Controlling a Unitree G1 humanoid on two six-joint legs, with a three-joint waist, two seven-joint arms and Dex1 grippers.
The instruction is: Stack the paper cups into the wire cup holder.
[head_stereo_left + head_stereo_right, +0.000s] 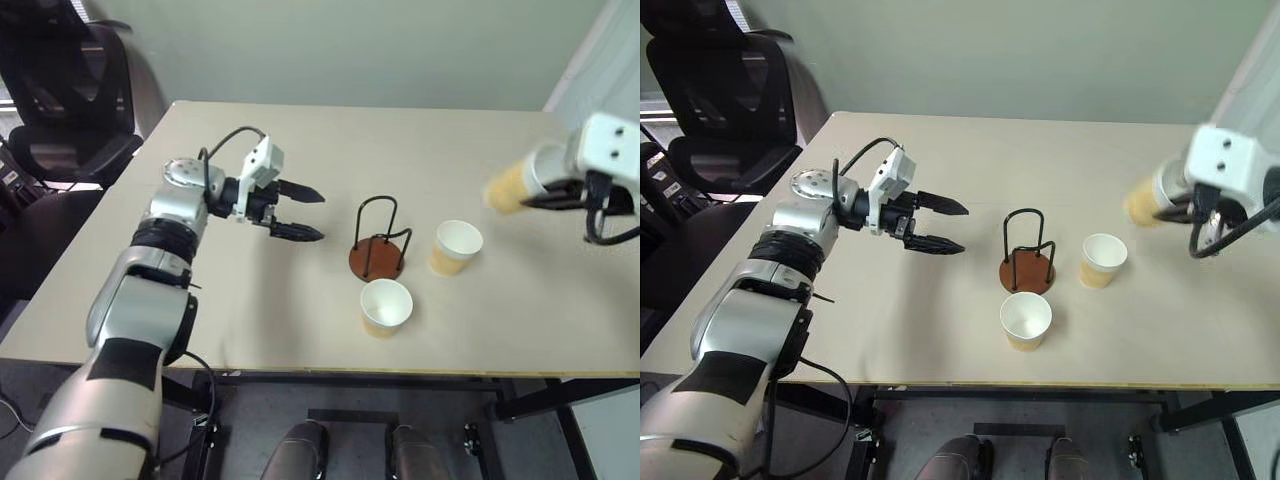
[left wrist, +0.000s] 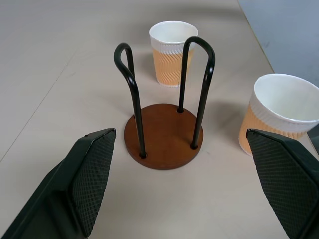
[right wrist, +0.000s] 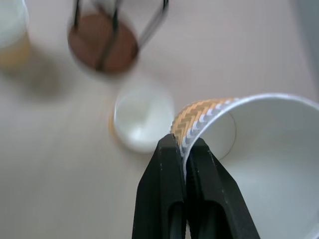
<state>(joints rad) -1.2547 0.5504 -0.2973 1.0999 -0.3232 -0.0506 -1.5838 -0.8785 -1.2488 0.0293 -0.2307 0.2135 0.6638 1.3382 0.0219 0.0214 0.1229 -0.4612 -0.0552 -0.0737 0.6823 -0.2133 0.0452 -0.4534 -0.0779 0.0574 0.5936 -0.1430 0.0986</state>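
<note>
A pale beige table (image 1: 300,180) with a smooth matte top stands against a plain grey-green wall, with a black mesh office chair (image 1: 70,95) at its far left corner.

The left arm reaches in from the left over the table, its silver and black segments bent at the elbow and the wrist turned so the left tool (image 1: 300,212) points sideways toward the middle of the table, slightly downward. Its two black tapered fingers (image 2: 92,174) stand wide apart and hold nothing; their inner pads carry a fine cross-hatched grip texture. The left tool hangs above the table, well short of the wire cup holder (image 1: 380,245).

The holder is a round reddish-brown disc with two thin black wire loops rising upright from it; it stands empty near the middle of the table. One paper cup (image 1: 457,247) stands upright just beside the holder on its right, and another (image 1: 386,306) stands upright just in front of it, nearer the table's front edge. Both are tapered, tan with a ribbed wavy pattern outside, white inside, with a rolled rim.

The right arm comes in from the right, raised above the table. The right tool (image 3: 185,144) is clamped together on the wall of the third paper cup (image 3: 264,159), one finger inside the rim and one outside, holding the cup tipped on its side in the air, well apart from the holder.
</note>
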